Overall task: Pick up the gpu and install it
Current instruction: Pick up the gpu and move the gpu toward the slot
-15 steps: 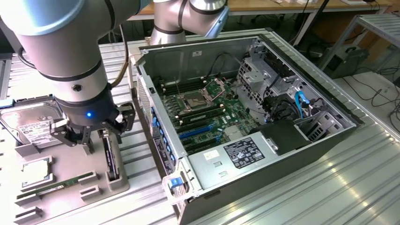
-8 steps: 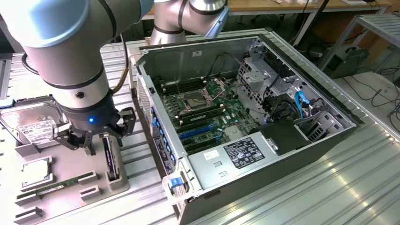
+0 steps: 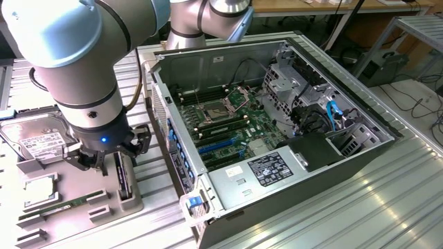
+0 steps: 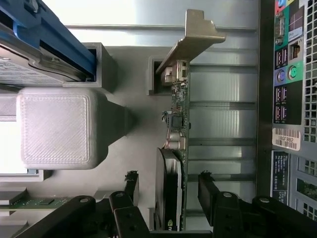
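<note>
Ribbed metal counter (image 3: 387, 202) carries everything. At the exterior view's left, a grey holder tray (image 3: 76, 220) keeps a hard drive (image 3: 35, 137) and a RAM stick (image 3: 66, 203). The gpu (image 4: 177, 124) stands on edge in a slot of that tray, with its silver bracket at one end. The end effector (image 4: 168, 181) hangs over it, fingers (image 4: 208, 191) spread on either side of the card and clear of it. Further right lies the open computer case (image 3: 277, 119), its motherboard exposed.
</note>
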You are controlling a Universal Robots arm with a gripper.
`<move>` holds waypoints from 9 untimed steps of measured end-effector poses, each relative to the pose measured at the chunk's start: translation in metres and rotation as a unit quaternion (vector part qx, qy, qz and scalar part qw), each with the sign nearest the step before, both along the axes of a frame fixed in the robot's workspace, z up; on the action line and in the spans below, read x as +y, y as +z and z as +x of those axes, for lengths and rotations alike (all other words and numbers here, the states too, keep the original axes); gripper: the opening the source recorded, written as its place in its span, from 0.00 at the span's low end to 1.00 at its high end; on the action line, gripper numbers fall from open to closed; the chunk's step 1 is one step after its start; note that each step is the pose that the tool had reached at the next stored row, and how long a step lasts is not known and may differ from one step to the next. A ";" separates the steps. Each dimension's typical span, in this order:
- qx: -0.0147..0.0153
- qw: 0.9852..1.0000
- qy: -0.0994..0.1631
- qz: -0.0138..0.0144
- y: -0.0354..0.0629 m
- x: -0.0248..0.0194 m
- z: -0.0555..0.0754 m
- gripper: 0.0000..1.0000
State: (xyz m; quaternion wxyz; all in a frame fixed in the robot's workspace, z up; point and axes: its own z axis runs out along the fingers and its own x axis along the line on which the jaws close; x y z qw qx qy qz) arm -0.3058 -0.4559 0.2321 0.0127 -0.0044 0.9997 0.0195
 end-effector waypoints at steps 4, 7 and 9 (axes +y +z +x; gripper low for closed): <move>0.000 1.000 0.000 0.000 0.0000 0.0000 0.000 0.46; 0.000 1.000 0.000 0.000 -0.0001 0.0000 0.000 0.34; 0.000 1.000 0.000 0.000 -0.0002 0.0000 0.000 0.28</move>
